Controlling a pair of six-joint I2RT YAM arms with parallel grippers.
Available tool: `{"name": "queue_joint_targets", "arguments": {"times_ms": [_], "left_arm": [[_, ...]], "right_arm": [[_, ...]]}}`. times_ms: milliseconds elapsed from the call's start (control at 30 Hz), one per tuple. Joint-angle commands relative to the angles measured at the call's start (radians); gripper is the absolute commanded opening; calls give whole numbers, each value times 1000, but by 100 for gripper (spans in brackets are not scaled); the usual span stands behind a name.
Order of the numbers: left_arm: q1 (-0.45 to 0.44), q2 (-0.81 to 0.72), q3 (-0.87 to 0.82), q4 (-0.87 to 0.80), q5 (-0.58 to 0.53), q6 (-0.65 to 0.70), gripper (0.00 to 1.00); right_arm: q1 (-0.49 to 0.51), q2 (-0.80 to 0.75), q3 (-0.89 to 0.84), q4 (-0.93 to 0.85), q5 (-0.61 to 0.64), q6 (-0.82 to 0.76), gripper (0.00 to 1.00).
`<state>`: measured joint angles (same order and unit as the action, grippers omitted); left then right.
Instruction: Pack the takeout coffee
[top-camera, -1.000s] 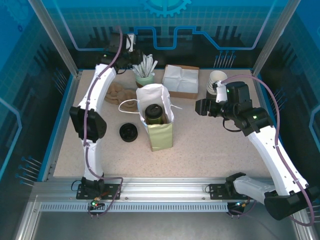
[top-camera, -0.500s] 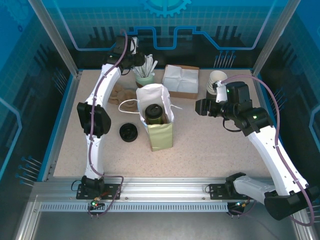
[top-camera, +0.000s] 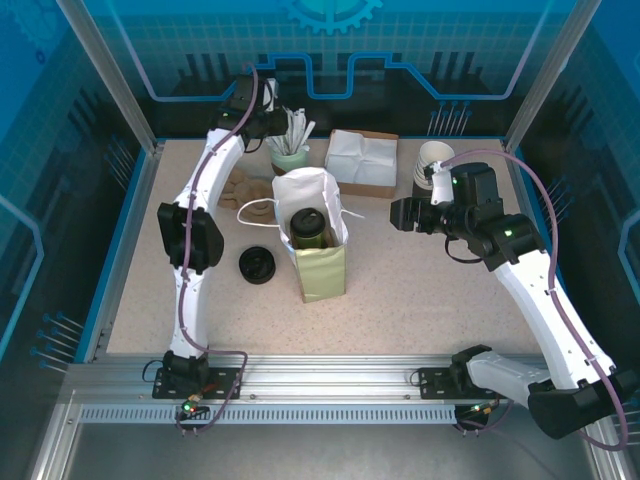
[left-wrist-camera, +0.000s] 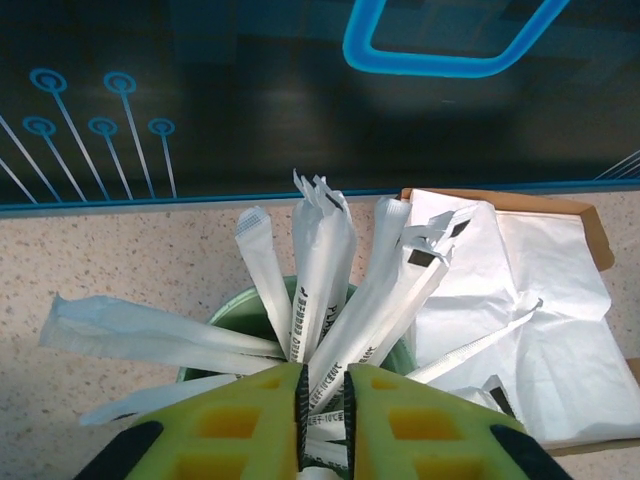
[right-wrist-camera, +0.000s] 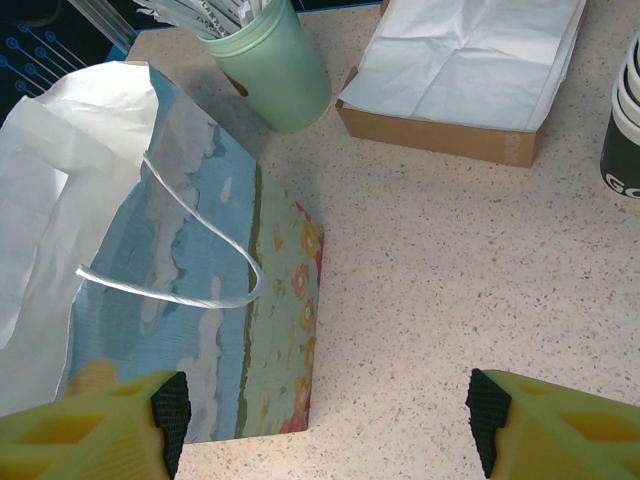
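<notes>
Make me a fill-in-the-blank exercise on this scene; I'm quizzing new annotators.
1. The takeout coffee stands ___ the paper bag.
2. The left gripper pinches a paper-wrapped stick in the ___ cup.
3. The right gripper hovers with its jaws ___.
4. A loose black lid lies on the bag's ___ side in the top view.
Missing words: inside, green, open, left.

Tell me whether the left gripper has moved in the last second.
Yes. In the top view the left gripper has come down at the green cup of wrapped sticks.
</notes>
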<state>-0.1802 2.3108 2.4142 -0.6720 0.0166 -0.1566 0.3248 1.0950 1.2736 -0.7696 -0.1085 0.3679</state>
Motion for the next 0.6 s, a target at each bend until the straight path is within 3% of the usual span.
{"name": "queue_joint_targets", "arguments": {"times_ms": [0, 267, 567], "left_arm": [[-8, 9, 36, 7, -12, -5, 13], [-10, -57, 42, 13, -13, -4, 0], [-18, -212, 40, 12, -8, 6, 0]], "right_arm": [[-16, 2, 9, 0, 4, -17, 76], [-20, 0, 16, -4, 5, -20, 76], [-21, -15, 10, -2, 4, -13, 76]]}}
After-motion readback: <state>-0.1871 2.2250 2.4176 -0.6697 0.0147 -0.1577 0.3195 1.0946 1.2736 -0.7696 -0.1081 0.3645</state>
